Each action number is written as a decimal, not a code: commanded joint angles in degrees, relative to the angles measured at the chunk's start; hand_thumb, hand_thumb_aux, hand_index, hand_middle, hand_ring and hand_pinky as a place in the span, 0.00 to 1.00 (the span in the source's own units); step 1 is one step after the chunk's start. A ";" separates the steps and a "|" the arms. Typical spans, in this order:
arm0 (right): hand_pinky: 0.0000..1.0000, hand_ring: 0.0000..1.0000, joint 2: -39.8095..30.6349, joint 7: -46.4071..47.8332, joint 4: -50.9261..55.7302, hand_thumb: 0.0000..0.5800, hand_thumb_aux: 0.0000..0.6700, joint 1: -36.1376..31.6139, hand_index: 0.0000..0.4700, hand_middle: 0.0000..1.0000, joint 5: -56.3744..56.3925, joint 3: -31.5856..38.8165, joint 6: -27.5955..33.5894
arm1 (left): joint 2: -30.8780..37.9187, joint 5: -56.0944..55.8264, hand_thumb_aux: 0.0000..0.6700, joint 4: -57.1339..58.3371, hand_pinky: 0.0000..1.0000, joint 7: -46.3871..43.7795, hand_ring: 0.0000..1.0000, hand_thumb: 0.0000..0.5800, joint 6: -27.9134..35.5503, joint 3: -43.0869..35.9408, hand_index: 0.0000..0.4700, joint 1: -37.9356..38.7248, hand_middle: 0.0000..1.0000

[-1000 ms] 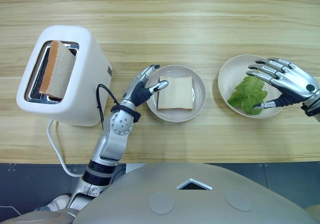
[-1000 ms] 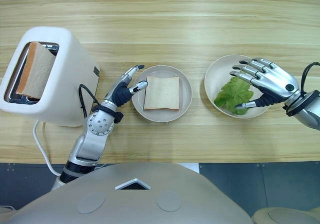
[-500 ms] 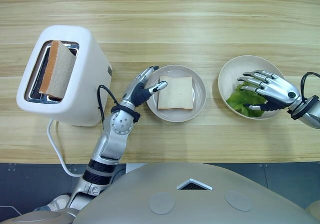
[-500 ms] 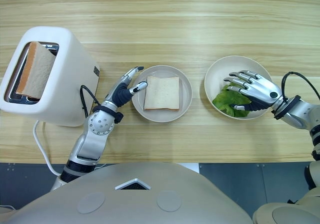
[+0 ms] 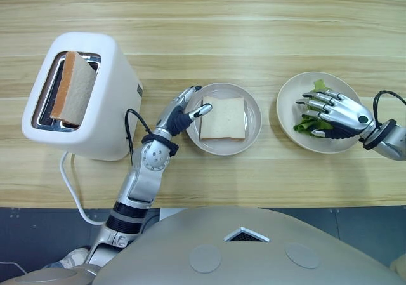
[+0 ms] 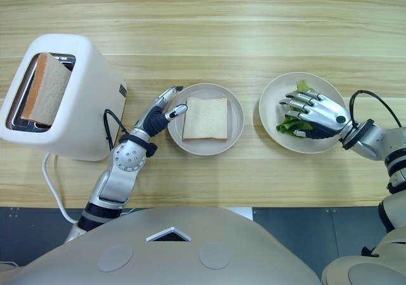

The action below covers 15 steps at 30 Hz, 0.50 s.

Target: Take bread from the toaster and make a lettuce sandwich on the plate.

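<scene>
In the left eye view, the right hand (image 5: 333, 110) is curling down over the lettuce (image 5: 306, 126) inside the bowl (image 5: 285, 110), clenching on it, with green poking out past the fingers at the far side and at the near left. The leaf is looking thin and floppy, so it could be tearing or sliding out of a shallow pinch on the lift. Fingertips pressing on the bowl could also be dragging it along. The left hand (image 5: 184, 112) is lying with fingers stretched out, holding nothing, just beside the rim of the plate (image 5: 254, 121). It is sitting close enough that a drifting arm could be nudging the plate. A slice (image 5: 222, 118) is lying flat in the plate's middle.

In the right eye view, the right hand is covering most of the leaf, hiding how much is really caught, so a partial hold is looking like the main risk. The lettuce is showing crumpled and bunched, bright green with a darker fold. The other bread (image 6: 43, 88) is standing tilted in the toaster (image 6: 76, 113), pale-faced with an orange-brown crust, well apart from the plate.
</scene>
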 commanded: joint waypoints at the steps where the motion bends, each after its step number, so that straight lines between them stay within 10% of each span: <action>1: 0.11 0.11 0.69 0.67 1.61 1.00 1.00 1.55 1.00 0.11 -0.76 2.48 0.92 | 0.44 -0.53 0.00 1.24 0.00 0.05 0.00 0.00 -0.47 0.52 0.00 -1.22 0.00; 15: 0.09 0.09 -11.75 11.48 -27.49 1.00 1.00 10.22 1.00 0.09 20.91 -17.16 -2.07 | 0.85 -0.82 0.00 -21.13 0.00 -2.24 0.00 0.00 2.49 5.41 0.00 2.53 0.00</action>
